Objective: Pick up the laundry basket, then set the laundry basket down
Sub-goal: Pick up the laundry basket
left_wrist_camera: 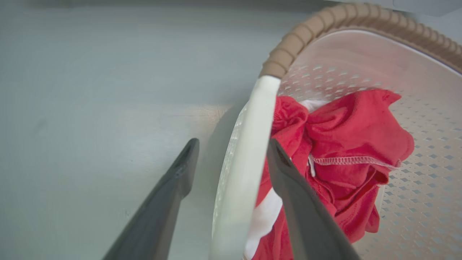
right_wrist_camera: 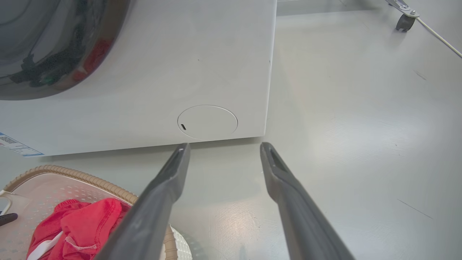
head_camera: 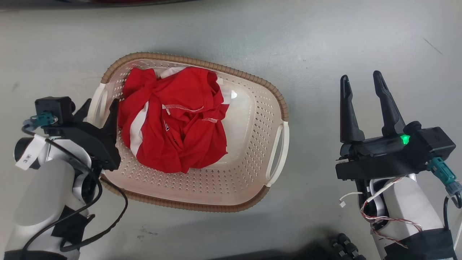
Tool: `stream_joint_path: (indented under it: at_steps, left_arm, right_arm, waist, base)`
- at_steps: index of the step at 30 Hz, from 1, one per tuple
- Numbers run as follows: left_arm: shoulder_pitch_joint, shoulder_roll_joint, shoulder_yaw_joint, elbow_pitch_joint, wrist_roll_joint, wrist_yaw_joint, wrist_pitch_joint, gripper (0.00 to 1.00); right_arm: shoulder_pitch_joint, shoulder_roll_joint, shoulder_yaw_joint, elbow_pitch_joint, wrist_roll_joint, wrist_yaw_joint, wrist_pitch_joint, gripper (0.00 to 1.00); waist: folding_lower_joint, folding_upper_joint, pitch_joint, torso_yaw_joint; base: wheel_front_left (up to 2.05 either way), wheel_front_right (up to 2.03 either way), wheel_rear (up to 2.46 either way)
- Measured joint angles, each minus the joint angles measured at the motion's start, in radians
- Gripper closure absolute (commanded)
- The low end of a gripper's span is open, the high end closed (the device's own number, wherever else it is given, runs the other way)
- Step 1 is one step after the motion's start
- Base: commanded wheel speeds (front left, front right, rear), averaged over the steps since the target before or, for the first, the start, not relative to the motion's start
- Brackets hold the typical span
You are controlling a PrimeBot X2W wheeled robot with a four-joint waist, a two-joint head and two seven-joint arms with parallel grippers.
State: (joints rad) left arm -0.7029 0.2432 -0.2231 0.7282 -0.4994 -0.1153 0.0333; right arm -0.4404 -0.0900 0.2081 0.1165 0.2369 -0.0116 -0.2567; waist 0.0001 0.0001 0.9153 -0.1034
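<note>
The laundry basket (head_camera: pixel 252 119) sits on the grey floor, cream with a brown rim (left_wrist_camera: pixel 325 18), holding a crumpled red and white garment (head_camera: pixel 177 119). My left gripper (head_camera: pixel 101 104) is open at the basket's left side. In the left wrist view its fingers (left_wrist_camera: pixel 232 144) straddle the white left handle (left_wrist_camera: pixel 252 137), one finger outside over the floor, the other inside against the garment (left_wrist_camera: pixel 353 122). My right gripper (head_camera: pixel 361 77) stands open over bare floor, well right of the basket's right handle (head_camera: pixel 279 151), with nothing between its fingers (right_wrist_camera: pixel 224 146).
A white washing machine (right_wrist_camera: pixel 162 72) with a dark door stands just beyond the basket (right_wrist_camera: pixel 72 173) in the right wrist view. A caster wheel (right_wrist_camera: pixel 404 21) and a cable lie at the far right. Dark robot parts (head_camera: pixel 343 247) show at the bottom edge.
</note>
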Motion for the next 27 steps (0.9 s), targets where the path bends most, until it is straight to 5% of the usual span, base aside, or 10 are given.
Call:
stream_joint_path:
  at_steps: [1,5,27]
  left_arm:
    - [-0.004,0.0,-0.005,0.01,0.0,0.0,0.0,0.56]
    - [-0.017,0.004,-0.019,0.035,0.001,-0.014,-0.001,1.0]
    - [-0.052,-0.034,-0.057,0.169,-0.011,-0.016,-0.053,1.0]
  right_arm:
    - [0.0,0.001,-0.001,0.002,0.0,0.0,0.0,0.0]
    - [-0.001,0.003,-0.004,0.006,-0.002,0.003,0.0,0.0]
    - [-0.011,0.009,-0.034,0.039,-0.007,0.013,0.0,0.0]
  waist:
    - [0.0,0.0,0.001,0.0]
    - [-0.0002,-0.0001,0.003,0.0]
    - [-0.0002,-0.0002,-0.015,0.017]
  base:
    - [0.0,0.0,0.0]
    - [0.0,0.0,0.0]
    - [0.0,0.0,0.0]
